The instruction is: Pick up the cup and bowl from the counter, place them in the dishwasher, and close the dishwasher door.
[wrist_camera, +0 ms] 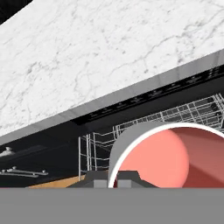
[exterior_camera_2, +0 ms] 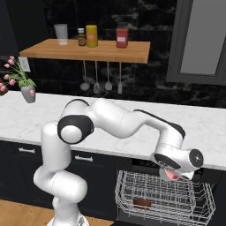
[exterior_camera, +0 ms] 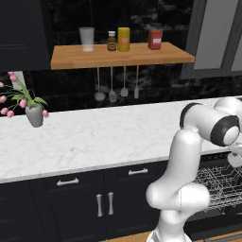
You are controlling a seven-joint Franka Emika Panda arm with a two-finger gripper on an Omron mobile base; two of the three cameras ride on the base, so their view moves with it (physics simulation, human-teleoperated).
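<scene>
My gripper (wrist_camera: 111, 178) is shut on the rim of the bowl (wrist_camera: 162, 159), white-grey outside and salmon-red inside, which is tipped toward the camera. From the right base view the gripper (exterior_camera_2: 175, 173) holds the bowl (exterior_camera_2: 169, 175) just above the pulled-out grey wire rack (exterior_camera_2: 163, 194) of the open dishwasher (exterior_camera_2: 145, 164). A brown cup (exterior_camera_2: 142, 203) lies in the rack's front left. The white marble counter (exterior_camera: 94, 137) runs above. The left base view has the bowl (exterior_camera: 234, 159) at its right edge. The rack hides the dishwasher door.
A vase of pink flowers (exterior_camera: 34, 113) stands on the counter's left. A wooden shelf (exterior_camera: 118, 56) carries a frosted tumbler (exterior_camera: 87, 38), jars and a red box, and utensils (exterior_camera: 112, 85) hang below it. Dark cabinets with silver handles (exterior_camera: 104, 203) sit left of the dishwasher.
</scene>
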